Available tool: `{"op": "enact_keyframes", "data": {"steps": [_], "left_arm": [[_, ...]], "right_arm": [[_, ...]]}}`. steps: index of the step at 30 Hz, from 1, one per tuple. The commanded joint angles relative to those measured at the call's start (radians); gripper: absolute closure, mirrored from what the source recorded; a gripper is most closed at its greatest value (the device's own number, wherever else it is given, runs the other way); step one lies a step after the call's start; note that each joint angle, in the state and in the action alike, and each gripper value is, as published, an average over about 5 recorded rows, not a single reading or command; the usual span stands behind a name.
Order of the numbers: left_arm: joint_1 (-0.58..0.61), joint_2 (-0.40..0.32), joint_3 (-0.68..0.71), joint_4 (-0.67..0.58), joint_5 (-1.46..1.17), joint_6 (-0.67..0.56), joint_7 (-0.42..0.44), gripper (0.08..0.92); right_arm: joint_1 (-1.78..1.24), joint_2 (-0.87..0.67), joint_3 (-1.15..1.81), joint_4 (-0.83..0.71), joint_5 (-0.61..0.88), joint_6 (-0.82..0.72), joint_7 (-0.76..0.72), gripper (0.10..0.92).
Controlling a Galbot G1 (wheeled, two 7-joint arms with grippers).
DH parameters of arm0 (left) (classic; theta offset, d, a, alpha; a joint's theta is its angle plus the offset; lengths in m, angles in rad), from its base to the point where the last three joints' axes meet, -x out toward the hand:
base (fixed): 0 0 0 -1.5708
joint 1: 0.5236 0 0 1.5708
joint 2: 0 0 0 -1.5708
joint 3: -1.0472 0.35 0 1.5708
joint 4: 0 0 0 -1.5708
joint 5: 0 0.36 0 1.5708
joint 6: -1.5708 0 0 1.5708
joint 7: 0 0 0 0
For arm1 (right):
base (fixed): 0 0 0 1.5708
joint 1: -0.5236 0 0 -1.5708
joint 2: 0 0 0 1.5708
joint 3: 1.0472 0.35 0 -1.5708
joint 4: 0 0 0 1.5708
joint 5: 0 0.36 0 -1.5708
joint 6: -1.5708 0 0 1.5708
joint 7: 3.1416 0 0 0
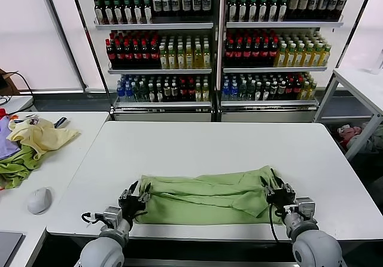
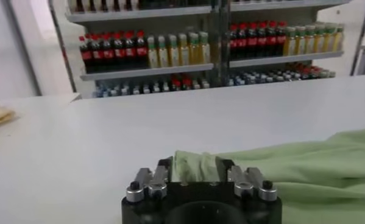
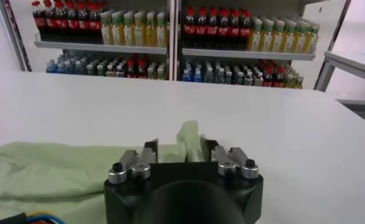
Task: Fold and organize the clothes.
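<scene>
The light green shirt lies folded into a long strip across the near part of the white table. My left gripper is at the strip's left end, with its fingers apart and cloth between them. My right gripper is at the strip's right end, with its fingers apart around a raised bunch of cloth. The shirt's collar, buttons and print are hidden in the folds.
A side table at the left holds a pale yellow garment, a darker green cloth and a computer mouse. Shelves of bottles stand behind the table. A second white table is at the right.
</scene>
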Motion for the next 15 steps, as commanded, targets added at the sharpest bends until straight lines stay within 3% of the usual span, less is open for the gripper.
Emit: {"op": "enact_keyframes", "data": {"steps": [1,5,8,15], "left_arm": [[0.025,-0.130,0.009,0.000,0.047,0.060,-0.104,0.365],[-0.011,-0.156,0.011,0.041,0.038,0.092,-0.130,0.247],[-0.019,-0.163,0.012,0.059,0.023,0.119,-0.145,0.193],[-0.003,-0.153,0.009,0.051,0.002,0.130,-0.139,0.180]], "right_arm": [[-0.032,-0.001,-0.010,0.019,-0.020,0.006,-0.001,0.333],[-0.036,-0.005,-0.009,0.025,-0.018,0.007,-0.002,0.231],[-0.041,-0.012,-0.006,0.031,-0.015,0.009,-0.004,0.207],[-0.046,-0.028,0.006,0.047,-0.002,0.012,-0.006,0.203]]}}
